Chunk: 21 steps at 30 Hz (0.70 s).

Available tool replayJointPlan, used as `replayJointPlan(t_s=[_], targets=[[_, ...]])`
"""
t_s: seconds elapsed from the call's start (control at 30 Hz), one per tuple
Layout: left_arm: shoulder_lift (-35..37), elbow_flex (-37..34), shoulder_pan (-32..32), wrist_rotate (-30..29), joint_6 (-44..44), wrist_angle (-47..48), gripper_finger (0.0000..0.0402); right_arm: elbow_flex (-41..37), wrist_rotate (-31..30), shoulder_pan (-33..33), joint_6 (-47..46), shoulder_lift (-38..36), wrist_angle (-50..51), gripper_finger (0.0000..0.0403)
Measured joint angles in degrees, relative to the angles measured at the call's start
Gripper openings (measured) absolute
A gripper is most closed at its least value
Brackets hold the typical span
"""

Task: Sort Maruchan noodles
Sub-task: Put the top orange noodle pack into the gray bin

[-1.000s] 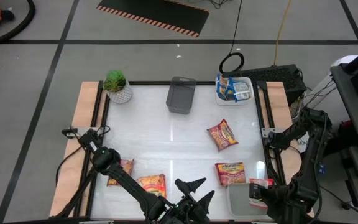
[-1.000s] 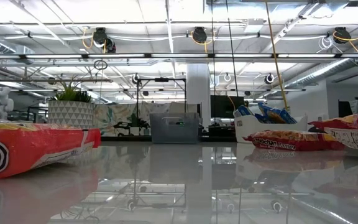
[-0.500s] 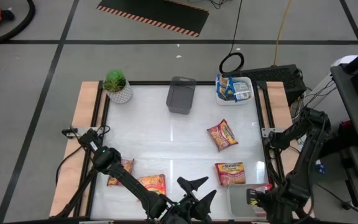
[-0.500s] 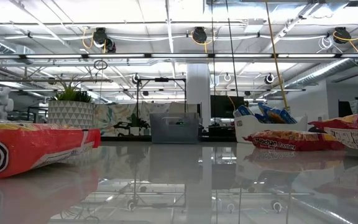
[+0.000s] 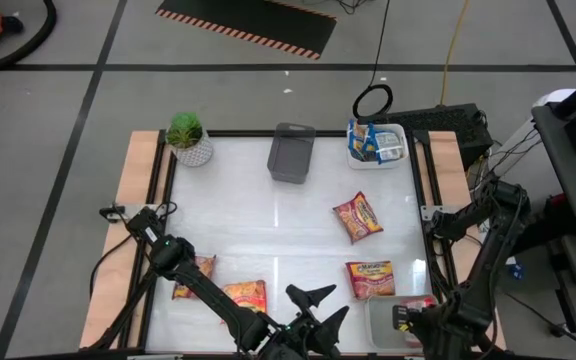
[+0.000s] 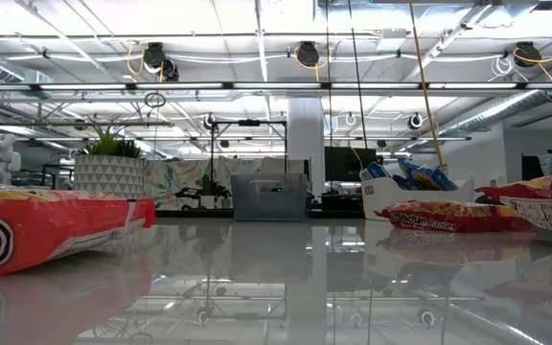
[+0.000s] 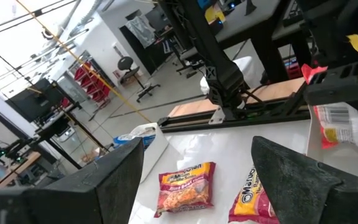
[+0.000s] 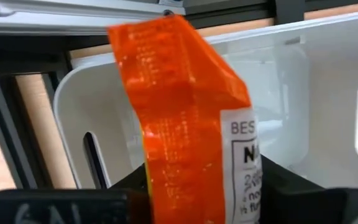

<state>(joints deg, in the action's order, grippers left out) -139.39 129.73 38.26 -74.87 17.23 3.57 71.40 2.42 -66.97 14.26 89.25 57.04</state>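
My right gripper [image 5: 406, 319] is shut on an orange-and-white Maruchan noodles packet [image 8: 179, 112] above the white tray [image 5: 380, 330] at the table's near right corner. My left gripper [image 5: 314, 303] waits open at the near edge's middle with nothing between its fingers. Two red-and-yellow packets [image 5: 358, 217] [image 5: 370, 278] lie flat right of centre. Two orange packets [image 5: 245, 297] [image 5: 195, 274] lie flat at the near left. Blue packets fill the far right white tray [image 5: 376, 143]. My right gripper pinches one end of the packet [image 8: 188, 186] between its two fingers, which point steeply down from above. The packet hangs below them, creased along its length, over the white tray [image 8: 278, 81]. I cannot tell whether its lower end touches the tray.
A grey tray [image 5: 291, 152] stands at the far edge's middle, and a potted plant [image 5: 189, 138] stands at the far left corner. Black rails [image 5: 430, 210] frame the table. The table's middle [image 5: 268, 225] is bare.
My right gripper has sunk and gone a little toward the table's left and near edge, tipping more steeply down, and has carried the packet farther over the near right tray. My left gripper has kept still.
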Motion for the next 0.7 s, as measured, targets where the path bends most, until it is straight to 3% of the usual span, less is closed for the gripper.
replayJointPlan(t_s=[0.33, 0.7], targets=[[0.00, 0.00, 0.00, 0.02, -0.04, 0.17, 0.0301, 0.00, -1.37, -0.90, -3.97, 0.00, -0.02, 0.0170], [0.00, 0.00, 0.00, 0.02, -1.53, 1.86, 0.0301, 1.56, -3.81, -1.15, -8.47, 0.00, 1.29, 0.0175]])
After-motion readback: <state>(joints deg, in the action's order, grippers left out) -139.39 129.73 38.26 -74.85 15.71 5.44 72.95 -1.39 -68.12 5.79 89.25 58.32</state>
